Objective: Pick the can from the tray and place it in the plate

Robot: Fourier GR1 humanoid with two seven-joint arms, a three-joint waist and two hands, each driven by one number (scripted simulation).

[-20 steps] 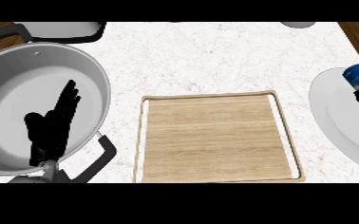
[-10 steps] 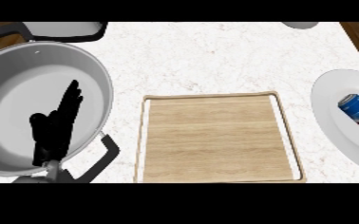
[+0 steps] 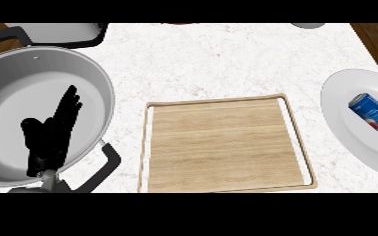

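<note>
A blue can [image 3: 365, 108] with a red and white band lies on its side in the white plate [image 3: 342, 111] at the right edge of the head view, partly cut off by that edge. The wooden tray [image 3: 221, 144] lies in the middle of the counter with nothing on it. My left hand [image 3: 50, 135] rests open, fingers up, over the big pot at the left. My right hand does not show.
A large grey pot [image 3: 92, 80] with black handles fills the left side. A second grey pot [image 3: 59, 32] sits at the back left. A small grey round thing [image 3: 308, 25] peeks in at the back right. White marble counter lies between tray and plate.
The can has shifted down the right edge and now lies in the plate. The view has moved slightly. My left hand has stayed in place.
</note>
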